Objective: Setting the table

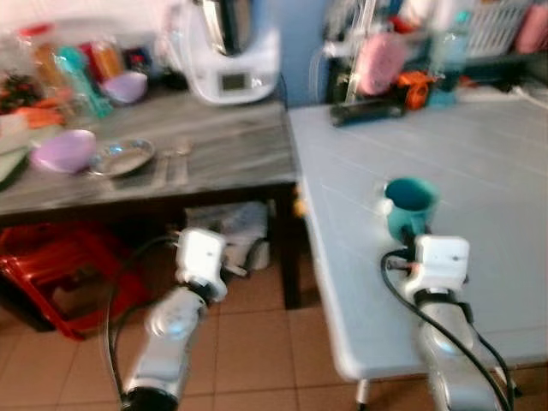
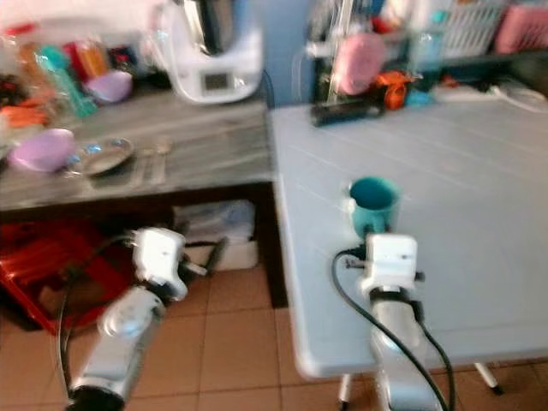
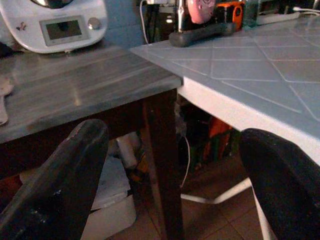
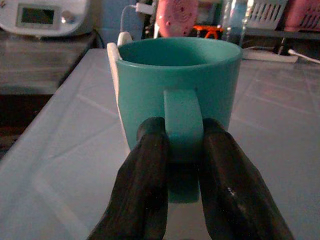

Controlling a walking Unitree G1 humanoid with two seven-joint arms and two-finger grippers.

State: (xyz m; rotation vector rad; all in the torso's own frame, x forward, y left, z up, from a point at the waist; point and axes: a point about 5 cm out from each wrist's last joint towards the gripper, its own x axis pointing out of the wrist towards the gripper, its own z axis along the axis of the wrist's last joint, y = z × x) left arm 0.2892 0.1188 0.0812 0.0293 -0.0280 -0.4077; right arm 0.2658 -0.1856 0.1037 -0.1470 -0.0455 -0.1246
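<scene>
A: Two desks stand side by side: a pale blue tiled desk (image 1: 479, 163) on the robot's right and a grey wood-grain desk (image 1: 214, 154) on its left. Where is the mug?

B: The teal mug (image 4: 175, 95) is held upright above the pale blue desk, near its front edge. The right tool (image 4: 182, 150) has its two black fingers (image 4: 145, 175) closed on the mug's handle, one on each side, as the right wrist view shows plainly.

A: And the other arm?

B: The left tool (image 3: 170, 180) hangs low in front of the grey desk, over the tiled floor (image 1: 257, 342). Its fingers (image 3: 60, 180) are spread wide apart with nothing between them; past them you see the dark leg of the grey desk and the corner where the two desks meet.

A: What sits on the grey desk?

B: A lilac bowl (image 1: 64, 150) near the front left, a round metal plate (image 1: 122, 157) just beside it, and some cutlery (image 1: 175, 163) next to the plate, too blurred to name further. A second lilac bowl (image 1: 127, 86) stands farther back, and a white kitchen machine with a small display (image 1: 227, 51) stands at the back right.

A: Anything below?

B: A red crate (image 1: 60, 274) sits on the floor under the grey desk. At the back of the blue desk lies a dark long object (image 1: 368, 111), with a pink thing (image 1: 381, 60) behind it.
</scene>
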